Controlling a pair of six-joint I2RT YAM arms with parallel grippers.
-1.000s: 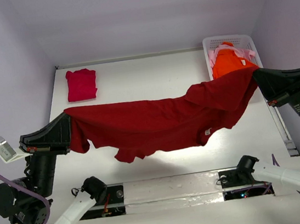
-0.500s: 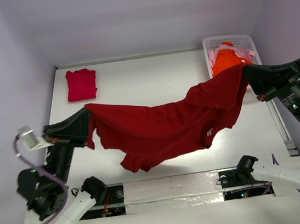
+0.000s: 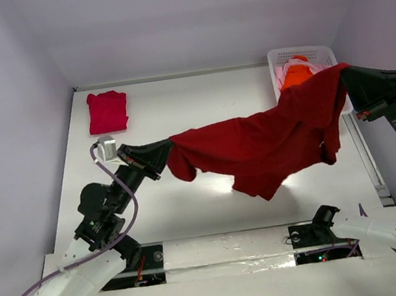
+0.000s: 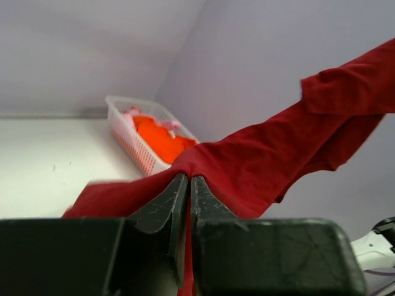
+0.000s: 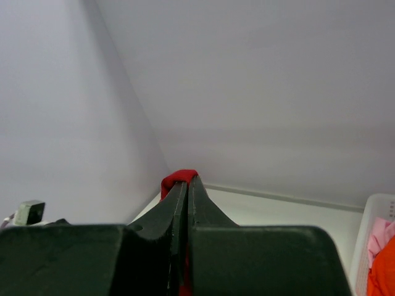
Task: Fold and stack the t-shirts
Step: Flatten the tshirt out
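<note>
Two end effectors hold the large dark red cloth t-shirt point(image 3: 270, 138) aloft over the white worktop point(image 3: 191, 207): the left end effector point(image 3: 166, 152) is clamped on its left end, and the right end effector point(image 3: 343, 76) pinches its other end beside the white plastic lattice basket point(image 3: 316, 50). A second ago the left one stood out at the worktop's left edge and the shirt was stretched wide; now it has swung in toward the middle, and the cloth hangs bunched, a flap drooping at its centre. Only the overhead view takes in the folded crimson-pink t-shirt point(image 3: 107, 111) at the far left corner. The left wrist view shows its fingers closed on red cloth, with the bright orange t-shirt point(image 4: 159, 139) and pale pink t-shirt point(image 4: 133, 113) heaped in the basket beyond. The right wrist view shows just a tuft of red at its shut fingertips.
</note>
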